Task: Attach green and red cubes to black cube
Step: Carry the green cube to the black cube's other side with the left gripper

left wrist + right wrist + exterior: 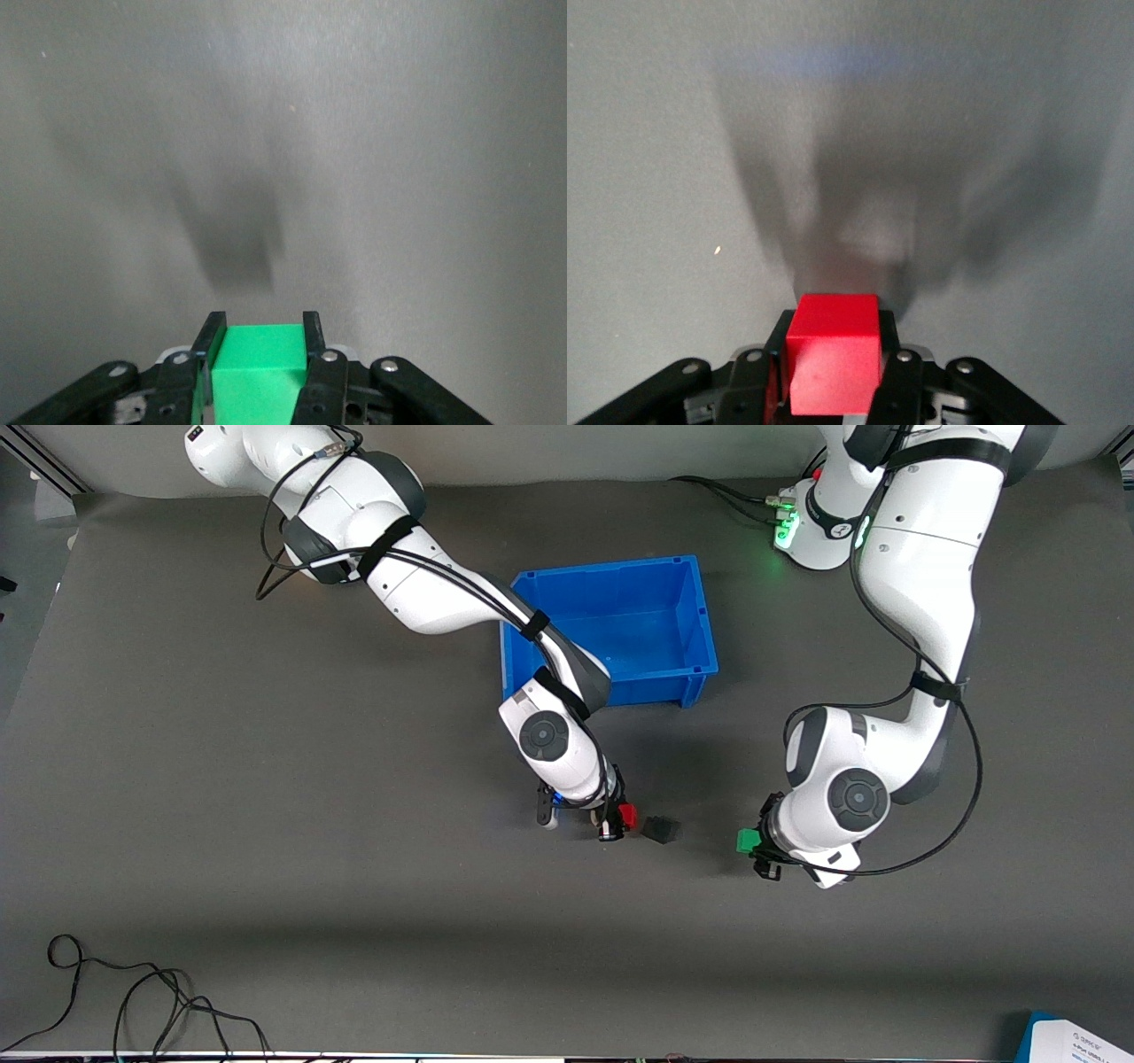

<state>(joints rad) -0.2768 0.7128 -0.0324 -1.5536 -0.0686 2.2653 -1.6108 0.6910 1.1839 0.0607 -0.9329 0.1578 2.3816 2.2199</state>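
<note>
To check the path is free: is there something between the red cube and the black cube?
Nothing. In the front view only bare grey table separates the red cube, held in the right gripper, from the black cube beside it.

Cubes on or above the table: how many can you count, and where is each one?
3. The red cube is held in the right gripper, the green cube in the left gripper, and the black cube lies on the table between them. None seems hidden.
</note>
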